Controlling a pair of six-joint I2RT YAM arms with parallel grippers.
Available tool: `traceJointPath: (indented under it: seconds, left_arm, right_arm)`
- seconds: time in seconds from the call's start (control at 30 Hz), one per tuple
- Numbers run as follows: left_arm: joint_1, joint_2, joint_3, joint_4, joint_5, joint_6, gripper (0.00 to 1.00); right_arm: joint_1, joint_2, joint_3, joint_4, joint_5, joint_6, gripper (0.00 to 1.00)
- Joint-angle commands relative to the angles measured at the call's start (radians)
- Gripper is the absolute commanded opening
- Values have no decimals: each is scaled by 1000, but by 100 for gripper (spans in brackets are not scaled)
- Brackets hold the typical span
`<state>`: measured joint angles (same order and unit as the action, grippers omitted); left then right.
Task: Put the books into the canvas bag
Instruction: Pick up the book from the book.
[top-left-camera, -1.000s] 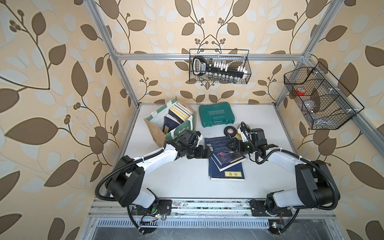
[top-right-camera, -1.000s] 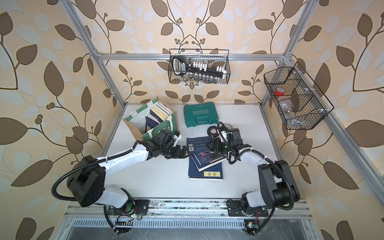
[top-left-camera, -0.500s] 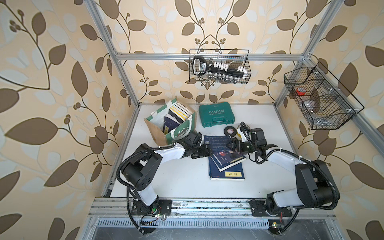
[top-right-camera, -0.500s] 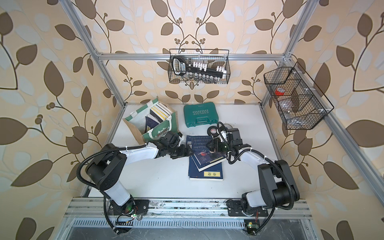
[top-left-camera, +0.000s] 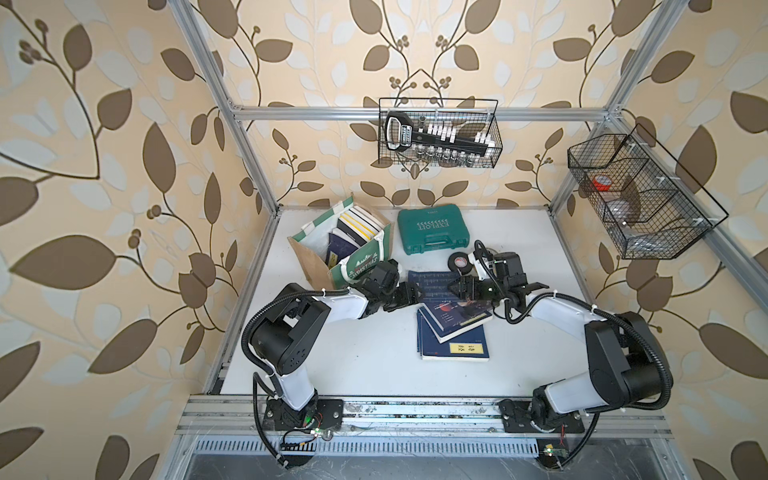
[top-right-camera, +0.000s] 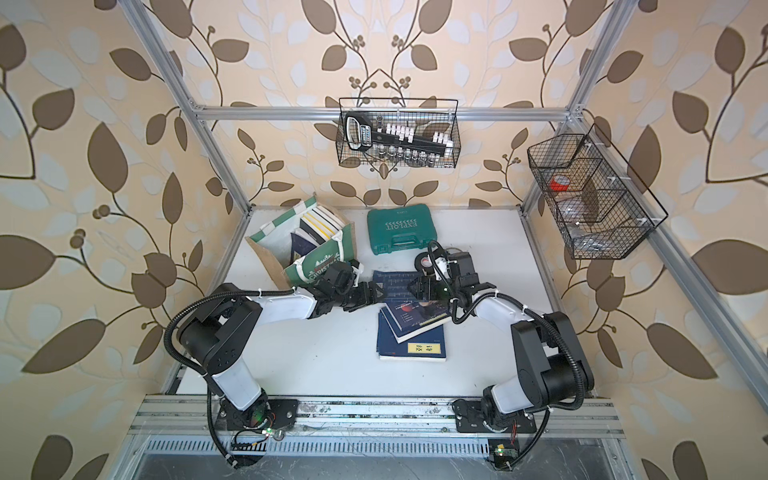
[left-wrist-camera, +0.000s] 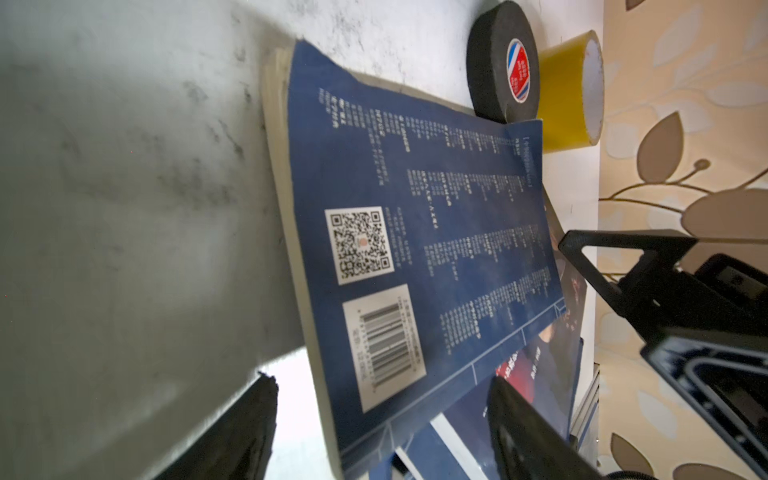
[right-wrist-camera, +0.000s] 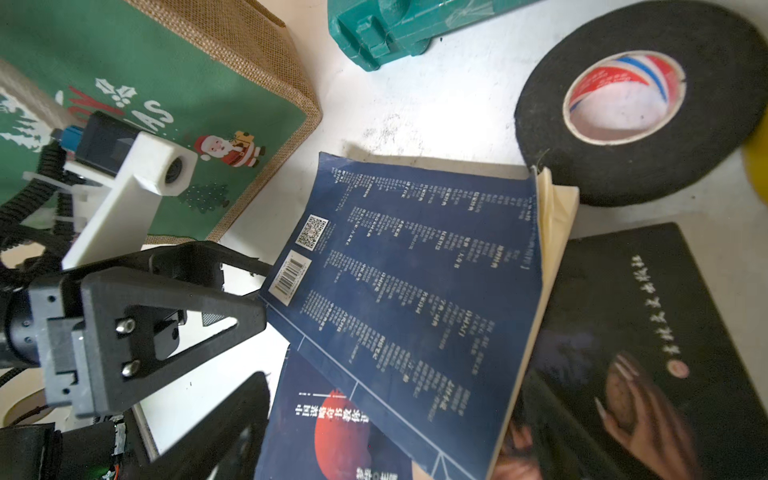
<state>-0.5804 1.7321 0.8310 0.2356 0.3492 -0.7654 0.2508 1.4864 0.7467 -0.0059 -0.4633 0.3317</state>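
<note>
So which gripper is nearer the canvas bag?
Left. The left gripper is close beside the bag, at one edge of the blue book; the right gripper is across that book, by the tape roll.

My left gripper (top-left-camera: 411, 291) stands wide round the corner of the navy paperback with the QR code (left-wrist-camera: 415, 249). Dead ahead, my right gripper (top-left-camera: 456, 286) faces it across that cover: no way through between them. On the far side of my left gripper the tan burlap bag with green printed panels (top-left-camera: 361, 266) crowds close against the wrist. Past my right gripper the black tape roll (top-left-camera: 458, 262) sits against the book's far corner, a yellow tape roll (left-wrist-camera: 569, 91) just behind it, the green plastic case (top-left-camera: 434, 230) beyond. Nearer my bases: stacked navy books (top-left-camera: 453, 336), then white table (top-left-camera: 365, 365), bare, plenty of room.
</note>
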Motion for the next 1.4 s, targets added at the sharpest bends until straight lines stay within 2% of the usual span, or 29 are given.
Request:
traceJointPath:
  seconds: [0.0, 0.1, 0.23, 0.4, 0.53, 0.73, 0.83, 0.9, 1.07, 1.2, 1.37]
  left_arm:
    - [10, 19, -4, 85, -12, -28, 80]
    - [11, 46, -4, 126, 12, -45, 75]
    - [12, 76, -13, 186, 38, -74, 55]
    - [12, 53, -41, 205, 16, -83, 41]
    - [13, 9, -47, 172, -3, -62, 24]
    - [12, -59, -58, 132, -9, -36, 13]
    - [12, -93, -58, 117, 5, -23, 0]
    - [12, -121, -58, 94, 15, -9, 0]
    - [12, -237, 4, -93, 43, 99, 0]
    - [12, -371, 120, -378, 69, 234, 0]
    - [11, -439, 329, -801, 118, 442, 0]
  right_arm:
    - [24, 12, 69, -14, 19, -15, 93]
    - [45, 46, 86, -12, 19, -17, 93]
    - [68, 82, 89, -6, 12, -16, 93]
    - [80, 97, 77, -5, 2, -14, 93]
    - [80, 100, 59, -8, -7, -11, 93]
    - [81, 95, 28, 5, -17, -7, 93]
    - [80, 78, 15, 16, -22, -4, 93]
    - [79, 50, -3, 42, -25, -2, 93]
    - [70, -61, -40, 119, -39, 1, 93]
    - [68, -203, -83, 218, -69, -14, 93]
    - [68, -334, -99, 293, -129, -63, 93]
